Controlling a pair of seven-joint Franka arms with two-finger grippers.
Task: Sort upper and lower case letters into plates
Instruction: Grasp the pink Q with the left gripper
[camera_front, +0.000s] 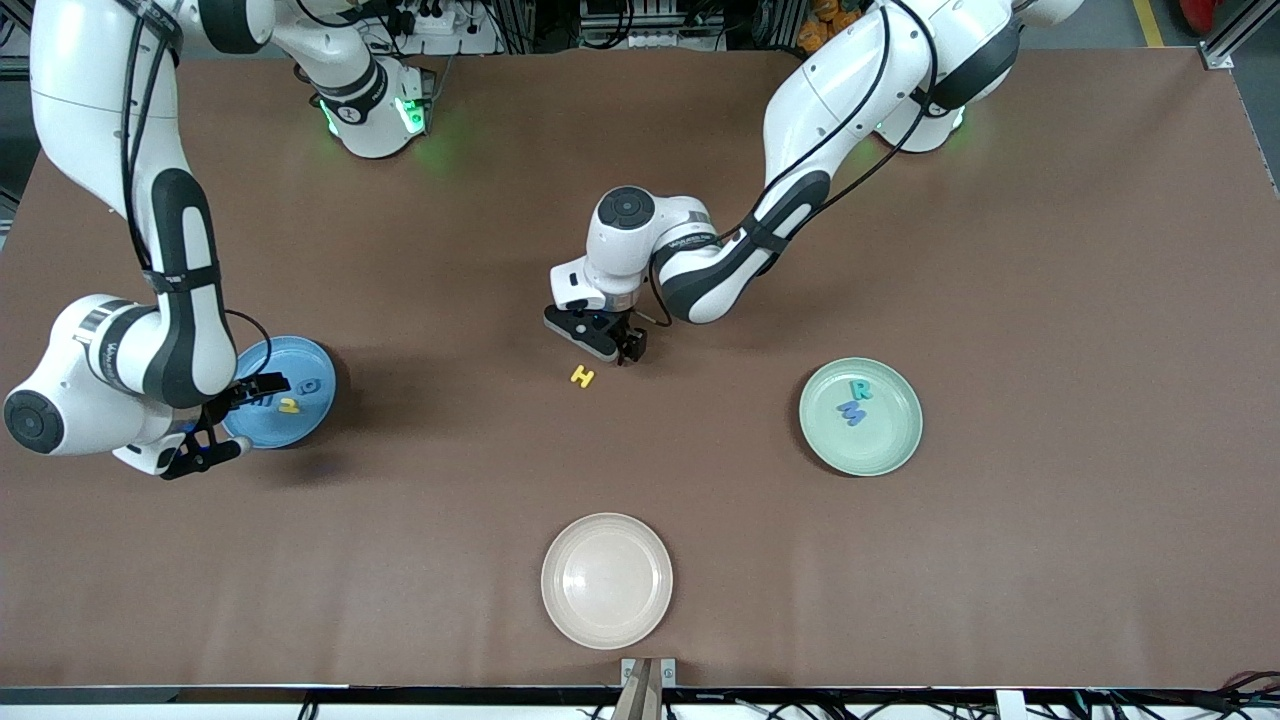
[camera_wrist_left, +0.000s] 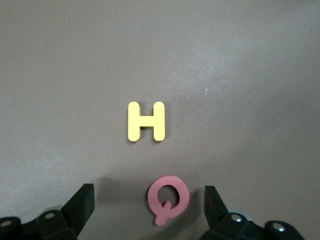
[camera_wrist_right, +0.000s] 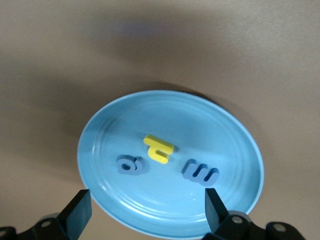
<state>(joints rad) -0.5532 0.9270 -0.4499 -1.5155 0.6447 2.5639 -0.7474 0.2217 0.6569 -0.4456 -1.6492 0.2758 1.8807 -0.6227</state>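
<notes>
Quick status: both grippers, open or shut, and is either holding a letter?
Left gripper: open, holding nothing, over the pink Q on the table.
Right gripper: open, holding nothing, above the blue plate.

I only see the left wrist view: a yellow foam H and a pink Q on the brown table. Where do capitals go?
Observer: The round pale mint green plate, toward the left arm's end, holds a teal R and a blue M.
Operator: And little letters?
Observer: The round mid blue plate, toward the right arm's end, holds a yellow h, a slate-blue rounded letter and a slate-blue m.
Operator: Is the right arm busy?
Observer: The right gripper hangs over that plate, jaws open, holding nothing.
</notes>
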